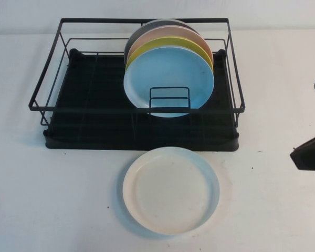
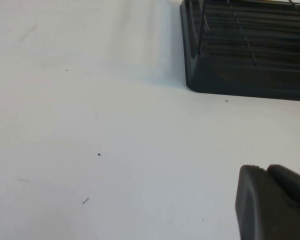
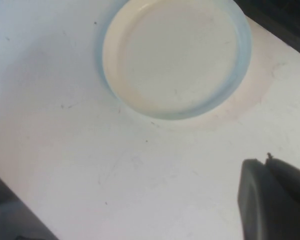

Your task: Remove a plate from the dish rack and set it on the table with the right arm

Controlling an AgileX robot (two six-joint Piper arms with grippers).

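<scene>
White plate (image 1: 170,190) lies flat on the worktop (image 1: 52,199), lower centre of the high view, just in front of the dish rack (image 1: 136,84) and touching it. Rack fills the upper centre; sky-blue plate (image 1: 170,79) stands upright at the front of a stack, with yellow-green (image 1: 147,48), pink and dark plates behind. Right pincer (image 1: 310,152) sits at the right edge of the high view, well clear of the plate, holding nothing; fingers closed. Left pincer (image 2: 272,202) shows only in its wrist view, lower right, above bare worktop near the rack's tray corner; fingers closed.
</scene>
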